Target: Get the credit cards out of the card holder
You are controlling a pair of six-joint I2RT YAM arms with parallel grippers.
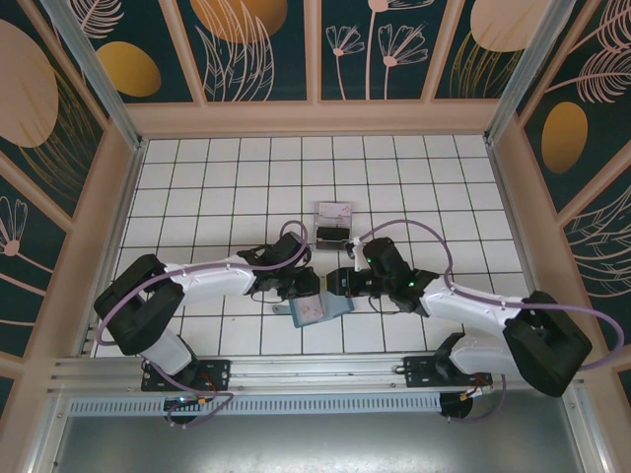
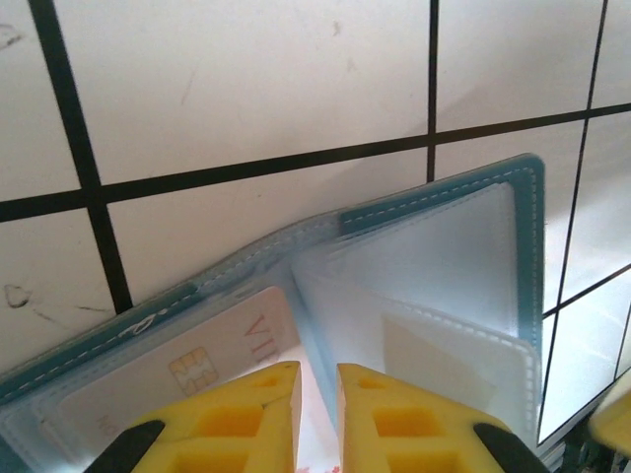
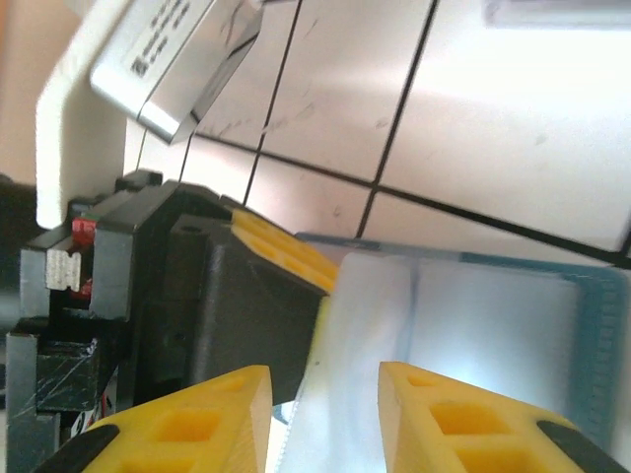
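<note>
Both arms were folded inward, my left gripper point(image 1: 314, 284) and right gripper point(image 1: 333, 281) nose to nose at the far edge of the card holder point(image 1: 321, 311). It lay open on the tiled table point(image 1: 217, 177), long axis roughly left-to-right. The left wrist view gave me the pale card point(image 2: 177, 365), chip showing, tucked lengthwise in one pocket. Those jaws were nearly together, and I couldn't tell whether they pinched anything. The right wrist view showed its jaws apart, straddling a clear sleeve point(image 3: 365, 325).

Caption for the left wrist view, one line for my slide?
Left tool slightly open over the open teal card holder, a pale chip card in one pocket.
</note>
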